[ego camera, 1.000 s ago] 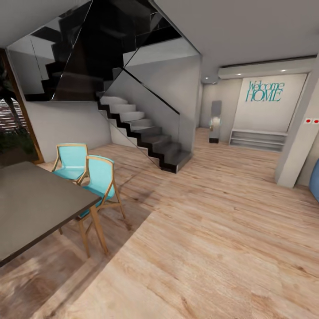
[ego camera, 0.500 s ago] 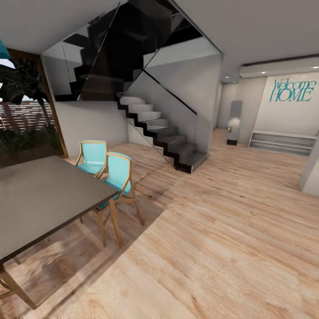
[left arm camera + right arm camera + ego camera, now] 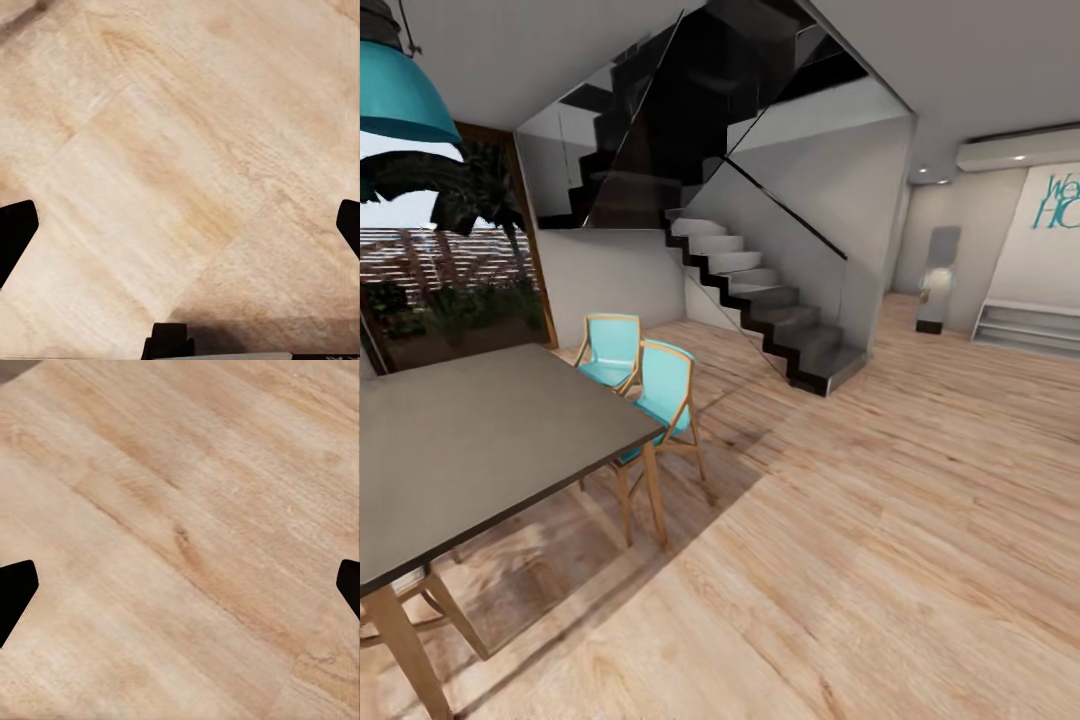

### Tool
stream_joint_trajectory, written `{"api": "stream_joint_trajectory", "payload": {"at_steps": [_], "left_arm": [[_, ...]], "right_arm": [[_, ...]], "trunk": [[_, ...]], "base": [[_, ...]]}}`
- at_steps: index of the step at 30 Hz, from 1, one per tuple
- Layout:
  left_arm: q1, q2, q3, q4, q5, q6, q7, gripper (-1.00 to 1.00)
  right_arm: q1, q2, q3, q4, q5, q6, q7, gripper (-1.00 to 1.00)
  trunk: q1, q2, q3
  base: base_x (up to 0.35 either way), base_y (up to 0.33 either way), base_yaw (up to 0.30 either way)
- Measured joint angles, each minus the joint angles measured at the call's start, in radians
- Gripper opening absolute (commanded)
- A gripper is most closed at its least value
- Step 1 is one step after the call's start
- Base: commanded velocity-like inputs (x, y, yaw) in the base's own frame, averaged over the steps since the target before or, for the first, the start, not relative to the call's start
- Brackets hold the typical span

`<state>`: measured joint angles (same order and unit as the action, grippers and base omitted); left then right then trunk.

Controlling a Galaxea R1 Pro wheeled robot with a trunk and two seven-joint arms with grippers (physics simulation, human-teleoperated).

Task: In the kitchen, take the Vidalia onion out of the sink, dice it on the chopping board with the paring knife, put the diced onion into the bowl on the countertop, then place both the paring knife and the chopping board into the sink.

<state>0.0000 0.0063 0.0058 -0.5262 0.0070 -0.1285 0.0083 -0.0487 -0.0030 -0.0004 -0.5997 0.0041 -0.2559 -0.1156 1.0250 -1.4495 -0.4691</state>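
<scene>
The head view looks across a room with a wood-plank floor [image 3: 880, 560]. A grey table [image 3: 470, 450] takes up the near left, one wooden leg [image 3: 656, 495] under its far corner and another at the picture's lower left edge. Two turquoise chairs [image 3: 665, 395] with wooden frames stand side by side along the table's far edge, the nearer one just beside the corner leg, the farther one behind it. Above the table's left end hangs a teal lamp [image 3: 400, 95]. Behind the table a tall window [image 3: 455, 270] in a wooden frame shows palms and a slatted fence outside. Past the chairs a staircase [image 3: 765, 300] with pale treads and dark risers climbs from the floor toward the upper left, with glass panels along its side and a dark glossy underside above. At the far right a white wall carries teal lettering [image 3: 1057, 200], cut off by the picture's edge, above a low pale shelf [image 3: 1028, 328]; a narrow grey stand [image 3: 937, 280] is to the left of the shelf. The left gripper [image 3: 180, 225] has its dark fingertips far apart at the opposite edges of its wrist view, with bare floor between them. The right gripper [image 3: 180, 585] is likewise spread wide over floor planks, holding nothing.
</scene>
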Motion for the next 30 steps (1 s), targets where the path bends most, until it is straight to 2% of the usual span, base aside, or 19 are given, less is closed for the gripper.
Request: {"api": "stream_joint_trajectory", "payload": {"at_steps": [30], "left_arm": [[0.000, 0.000, -0.002, -0.001, 0.000, 0.000, 0.000, 1.00]], "right_arm": [[0.000, 0.002, 0.001, 0.001, 0.000, -0.001, 0.000, 1.00]], "trunk": [[0.000, 0.000, 0.000]], "base": [[0.000, 0.000, 0.247]]}}
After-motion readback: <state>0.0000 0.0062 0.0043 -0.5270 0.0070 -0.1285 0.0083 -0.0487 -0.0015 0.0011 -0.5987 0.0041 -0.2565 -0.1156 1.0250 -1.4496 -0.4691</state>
